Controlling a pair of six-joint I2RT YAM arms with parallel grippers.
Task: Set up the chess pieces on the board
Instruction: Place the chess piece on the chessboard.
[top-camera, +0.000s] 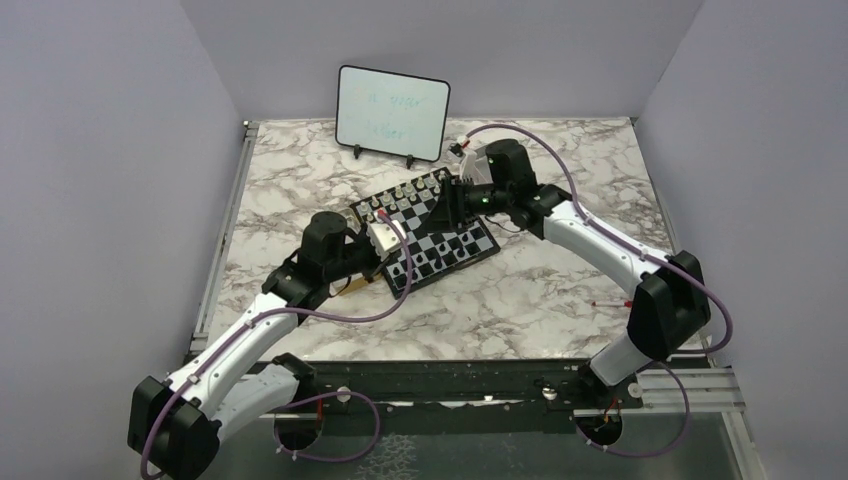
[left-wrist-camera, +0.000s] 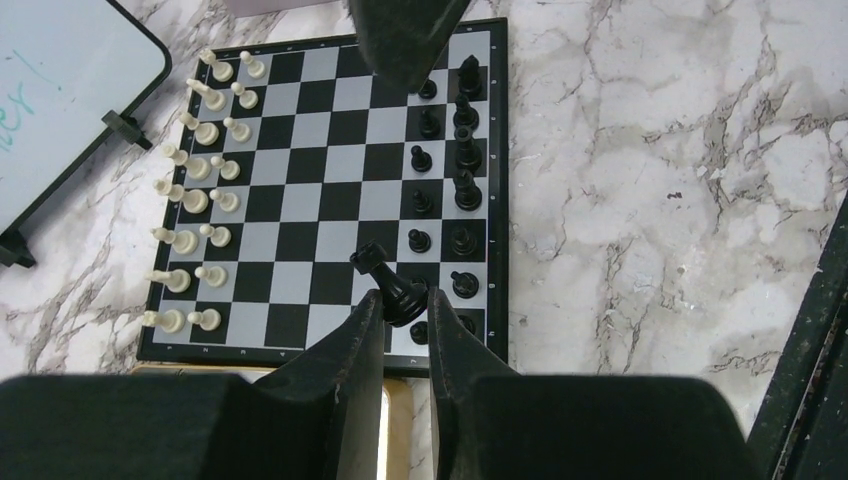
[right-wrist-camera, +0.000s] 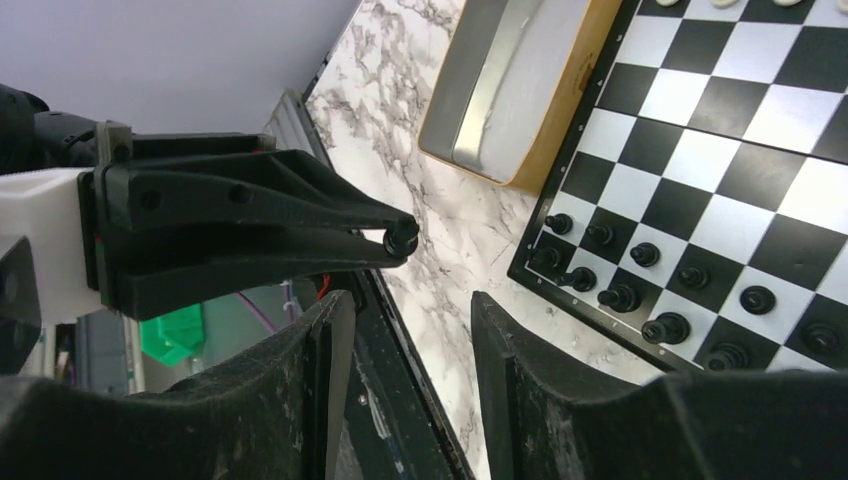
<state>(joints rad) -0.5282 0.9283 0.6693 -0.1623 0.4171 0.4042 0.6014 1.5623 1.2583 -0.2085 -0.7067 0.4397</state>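
Left end effector on chess piece

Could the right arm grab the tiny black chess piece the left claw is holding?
Probably yes. The right gripper is open and empty, pointing straight at the tiny black chess piece, with nothing between. But the left gripper is shut on it, so it must let go.

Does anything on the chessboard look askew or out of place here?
Yes. One black piece leans sharply, pinched in the shut left pincer near a corner of the board, not standing on a square. The other black pieces stand upright in two rows, as do the white pieces. Nothing looks spilled or damaged.
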